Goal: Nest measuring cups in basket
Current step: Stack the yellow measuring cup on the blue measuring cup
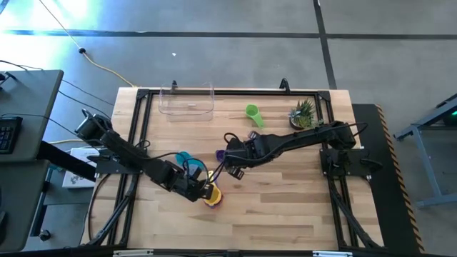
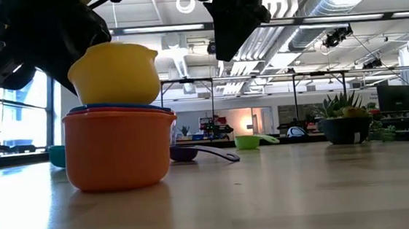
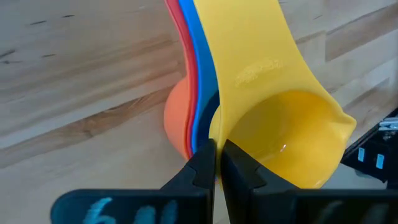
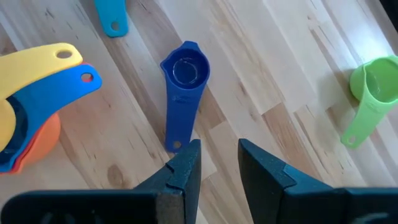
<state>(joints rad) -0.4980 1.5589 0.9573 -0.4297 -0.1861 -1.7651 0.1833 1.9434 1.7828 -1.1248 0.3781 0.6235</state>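
Stack: orange cup [image 2: 118, 149] near the table's front edge holds red, blue and the yellow cup [image 3: 292, 134], tilted, not seated.
Left gripper [image 3: 216, 163]: closed at the stack.
Right gripper [image 4: 217, 158]: narrowly open, empty, above purple cup [image 4: 185, 87].
Loose: teal cup [image 1: 184, 156], green cup [image 1: 253, 113].
Basket [image 1: 187, 101]: back edge, holds nothing; nesting unfinished.
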